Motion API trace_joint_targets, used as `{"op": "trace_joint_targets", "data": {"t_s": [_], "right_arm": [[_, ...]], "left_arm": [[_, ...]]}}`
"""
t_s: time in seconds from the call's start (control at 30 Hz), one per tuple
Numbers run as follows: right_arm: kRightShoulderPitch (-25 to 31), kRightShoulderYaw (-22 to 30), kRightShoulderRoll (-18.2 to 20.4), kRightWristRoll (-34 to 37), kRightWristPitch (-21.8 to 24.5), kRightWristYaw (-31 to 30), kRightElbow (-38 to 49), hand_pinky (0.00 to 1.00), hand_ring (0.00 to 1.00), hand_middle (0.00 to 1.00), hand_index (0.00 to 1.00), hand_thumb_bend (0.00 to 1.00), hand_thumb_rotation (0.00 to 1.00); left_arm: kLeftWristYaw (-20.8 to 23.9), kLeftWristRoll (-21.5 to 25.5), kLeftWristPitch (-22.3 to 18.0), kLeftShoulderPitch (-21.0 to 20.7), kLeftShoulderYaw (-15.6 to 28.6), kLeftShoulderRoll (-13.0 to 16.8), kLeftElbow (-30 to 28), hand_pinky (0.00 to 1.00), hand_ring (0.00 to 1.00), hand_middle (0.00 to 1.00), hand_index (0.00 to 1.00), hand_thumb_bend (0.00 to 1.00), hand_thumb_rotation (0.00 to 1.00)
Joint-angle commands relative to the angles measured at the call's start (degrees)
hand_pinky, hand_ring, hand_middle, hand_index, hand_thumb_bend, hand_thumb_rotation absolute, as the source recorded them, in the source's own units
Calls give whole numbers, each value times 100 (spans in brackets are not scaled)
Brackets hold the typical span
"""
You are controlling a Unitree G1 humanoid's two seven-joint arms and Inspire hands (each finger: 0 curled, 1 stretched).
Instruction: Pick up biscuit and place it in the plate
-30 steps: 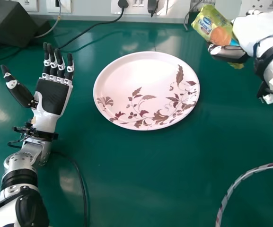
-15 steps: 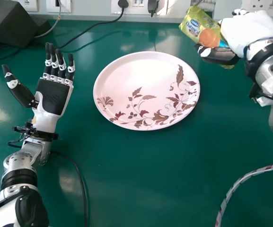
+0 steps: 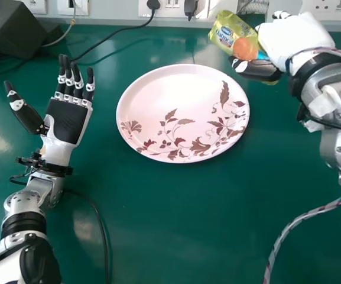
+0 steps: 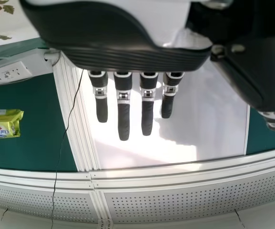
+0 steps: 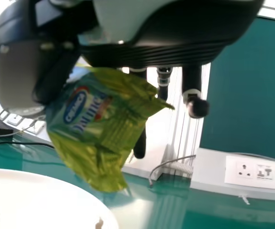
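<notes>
R hand (image 3: 257,69) w/ fingers holding biscuit pkt (image 3: 232,34) nr plate (image 3: 173,97), L hand (image 3: 65,121) w/ fingers wide.

The left hand (image 3: 65,123) is black and white, its black fingers (image 3: 69,77) banded in white and silver. Silvery arms (image 3: 338,94) wear black bands (image 3: 25,221); the right has a braided cable (image 3: 305,218).

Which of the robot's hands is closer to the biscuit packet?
The right hand: it grips the packet, beyond the plate's far right edge. The left hand is open, left of the plate, away from the packet.
</notes>
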State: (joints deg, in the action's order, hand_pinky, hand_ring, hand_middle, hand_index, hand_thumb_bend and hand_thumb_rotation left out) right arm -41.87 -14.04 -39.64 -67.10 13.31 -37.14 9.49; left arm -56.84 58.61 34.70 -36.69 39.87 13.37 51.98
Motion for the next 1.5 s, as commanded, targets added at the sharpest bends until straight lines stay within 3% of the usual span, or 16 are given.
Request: {"op": "trace_joint_targets", "data": {"t_s": [0.0, 0.27, 0.83, 1.33, 1.37, 1.4, 1.47], "right_arm": [[-139, -28, 58, -42, -67, 119, -28, 5, 7, 48, 49, 51, 0], [-153, -85, 226, -21, -272, 300, -86, 5, 8, 48, 49, 51, 0], [-212, -224, 614, -31, -308, 255, -83, 5, 7, 48, 49, 51, 0], [-172, -327, 829, 130, -572, 617, -268, 5, 7, 48, 49, 51, 0], [-162, -334, 838, 146, -595, 670, -287, 4, 6, 28, 49, 51, 3], [-155, -341, 848, 159, -612, 713, -304, 4, 5, 17, 49, 51, 5], [-150, -362, 871, 161, -632, 769, -333, 4, 5, 11, 49, 50, 6]], "left_arm": [[-118, -190, -1, 509, -43, -158, 328, 85, 75, 82, 94, 100, 49], [-87, -199, 9, 495, -31, -147, 379, 84, 74, 80, 93, 100, 50], [-115, -205, -1, 472, -37, -140, 412, 87, 81, 84, 95, 100, 45], [-77, -179, 24, 509, -11, -159, 386, 85, 75, 83, 93, 100, 41], [-107, -182, 35, 514, -21, -158, 379, 85, 74, 82, 93, 100, 41], [-103, -175, 49, 520, -19, -161, 365, 84, 74, 82, 93, 100, 41], [-90, -160, 86, 533, -11, -160, 355, 83, 74, 82, 93, 100, 42]]}}
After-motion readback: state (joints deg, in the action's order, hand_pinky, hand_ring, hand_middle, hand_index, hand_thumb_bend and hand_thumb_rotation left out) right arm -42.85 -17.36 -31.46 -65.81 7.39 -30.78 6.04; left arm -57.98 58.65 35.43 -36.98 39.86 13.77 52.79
